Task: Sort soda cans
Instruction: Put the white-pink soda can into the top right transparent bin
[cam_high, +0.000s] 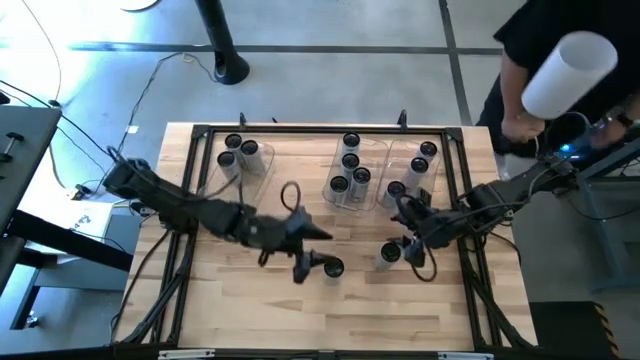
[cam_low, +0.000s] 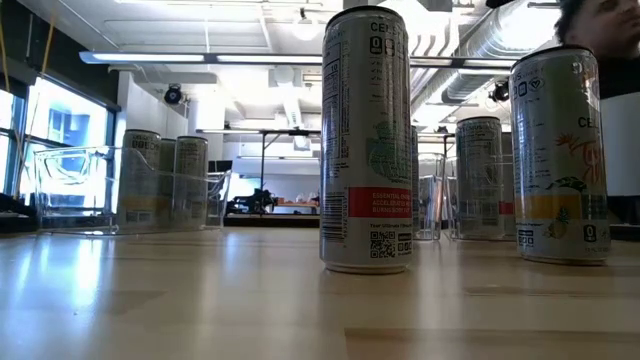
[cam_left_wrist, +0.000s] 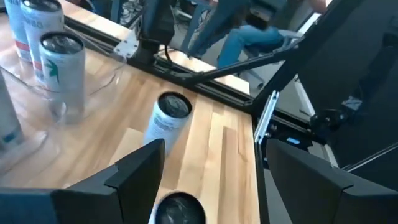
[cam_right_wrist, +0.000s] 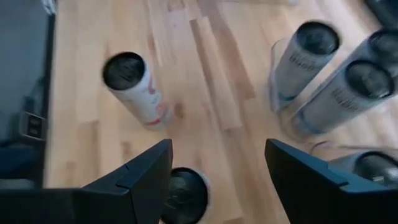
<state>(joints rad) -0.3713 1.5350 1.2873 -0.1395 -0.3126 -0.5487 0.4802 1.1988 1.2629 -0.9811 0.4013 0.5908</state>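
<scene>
Wooden table (cam_high: 230, 310) carries three clear bins (cam_high: 352, 175) holding soda cans (cam_high: 350, 160). Nearer the table's front edge than the bins, left gripper (cam_high: 318, 266), fingers spread, is above and beside one loose can (cam_high: 333, 268); right gripper (cam_high: 400, 247), likewise spread, hovers above another can (cam_high: 389, 254).

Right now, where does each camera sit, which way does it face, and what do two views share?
High view: above the table, facing straight down; both arms show, left gripper and right gripper.
Low view: at table-top height, facing level across the loose cans; no arm shows.
Left wrist view: on the left arm, facing past its open fingers.
Right wrist view: on the right arm, facing past its open fingers.
Shared: both wrist views show the same two loose cans.
</scene>
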